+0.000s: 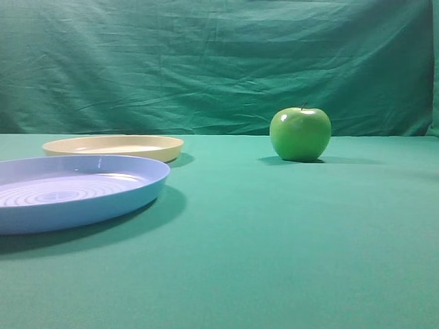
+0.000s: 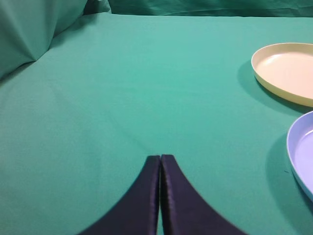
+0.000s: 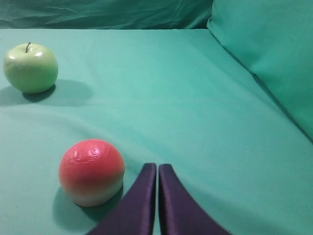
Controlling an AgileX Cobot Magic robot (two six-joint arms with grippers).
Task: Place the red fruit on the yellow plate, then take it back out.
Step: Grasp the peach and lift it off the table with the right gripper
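Observation:
The red fruit (image 3: 91, 171), red on top and pale below, rests on the green cloth just left of my right gripper (image 3: 157, 166), which is shut and holds nothing. The exterior high view does not show this fruit. The yellow plate (image 1: 113, 146) lies empty at the left rear of the table, behind the blue plate; its rim (image 2: 274, 88) also shows at the right of the left wrist view. My left gripper (image 2: 160, 157) is shut and empty over bare cloth, well left of both plates. Neither gripper shows in the exterior high view.
A light-blue ringed plate (image 1: 75, 192) lies at the front left, its edge (image 2: 298, 161) in the left wrist view too. A shiny green apple (image 1: 300, 133) stands at the right rear, and that apple (image 3: 30, 68) is far left in the right wrist view. A green backdrop hangs behind.

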